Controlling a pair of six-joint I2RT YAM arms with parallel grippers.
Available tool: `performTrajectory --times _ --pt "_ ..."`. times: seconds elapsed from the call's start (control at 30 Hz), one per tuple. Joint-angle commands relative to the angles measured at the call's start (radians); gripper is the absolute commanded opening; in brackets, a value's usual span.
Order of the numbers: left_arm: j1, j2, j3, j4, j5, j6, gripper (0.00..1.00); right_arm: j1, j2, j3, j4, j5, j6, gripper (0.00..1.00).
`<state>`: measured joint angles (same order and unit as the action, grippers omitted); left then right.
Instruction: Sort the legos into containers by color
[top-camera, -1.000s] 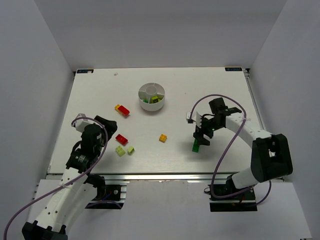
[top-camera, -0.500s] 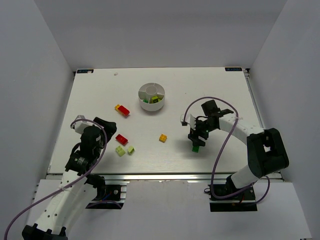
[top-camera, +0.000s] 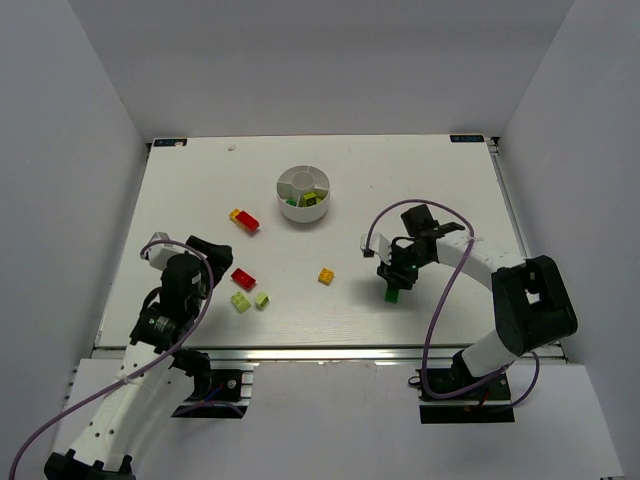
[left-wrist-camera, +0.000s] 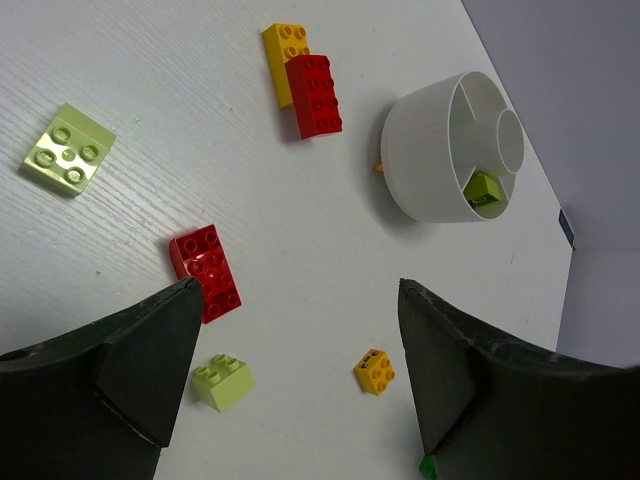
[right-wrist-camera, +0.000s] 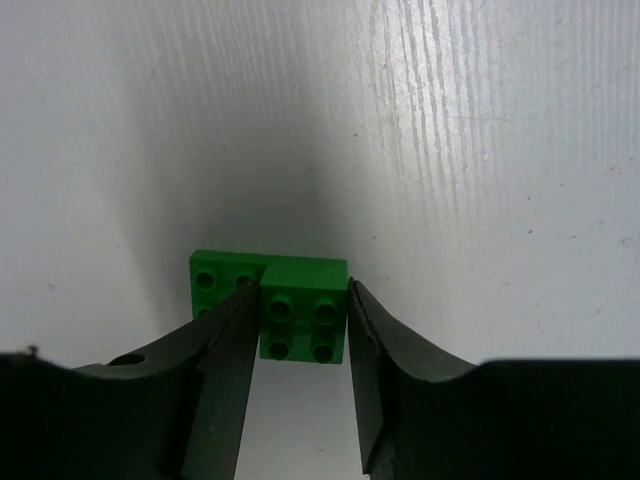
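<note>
My right gripper (top-camera: 397, 282) is down at the table right of centre, its jaws closed on the sides of a dark green lego (right-wrist-camera: 303, 320) stacked on a second green brick (right-wrist-camera: 215, 278); the green lego (top-camera: 392, 295) shows just below the fingers from above. The white dish (top-camera: 301, 214) with its containers stands at the back centre, a lime piece (left-wrist-camera: 483, 190) in one wedge. My left gripper (left-wrist-camera: 298, 290) hangs open above the left side, with a red brick (left-wrist-camera: 207, 272), a small lime brick (left-wrist-camera: 224, 382) and an orange-yellow brick (left-wrist-camera: 374, 371) below it.
A joined yellow and red pair (top-camera: 244, 219) lies left of the dish. A flat lime brick (left-wrist-camera: 68, 150) lies apart at the left. Grey walls enclose the table on three sides. The right arm's cable (top-camera: 437, 300) loops over the front right.
The right gripper has come down and slightly left onto the green lego, and its jaws have closed from wide open onto the brick's sides. The left arm has barely moved.
</note>
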<state>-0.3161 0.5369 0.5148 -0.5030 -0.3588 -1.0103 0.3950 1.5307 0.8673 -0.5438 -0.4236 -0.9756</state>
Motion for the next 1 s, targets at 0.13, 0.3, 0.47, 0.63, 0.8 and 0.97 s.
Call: performTrajectory --times 0.13,0.3,0.47,0.63,0.8,0.97 --pt "0.003 -0.025 -0.006 0.013 0.023 0.006 0.88 0.005 0.000 0.044 0.002 -0.027 -0.006 0.20" --pt "0.003 -0.011 -0.050 0.214 0.220 0.041 0.87 0.005 -0.026 0.119 0.007 -0.128 0.047 0.13" --pt "0.003 0.075 -0.128 0.600 0.538 -0.003 0.86 0.010 -0.049 0.234 0.062 -0.296 0.169 0.00" --pt "0.002 0.279 -0.188 0.943 0.851 -0.128 0.86 0.044 -0.096 0.259 0.363 -0.408 0.391 0.00" --pt "0.002 0.370 -0.159 1.146 0.948 -0.174 0.86 0.093 -0.116 0.271 0.654 -0.440 0.627 0.00" --pt "-0.003 0.452 -0.136 1.321 1.003 -0.244 0.86 0.156 -0.139 0.250 0.852 -0.446 0.739 0.00"
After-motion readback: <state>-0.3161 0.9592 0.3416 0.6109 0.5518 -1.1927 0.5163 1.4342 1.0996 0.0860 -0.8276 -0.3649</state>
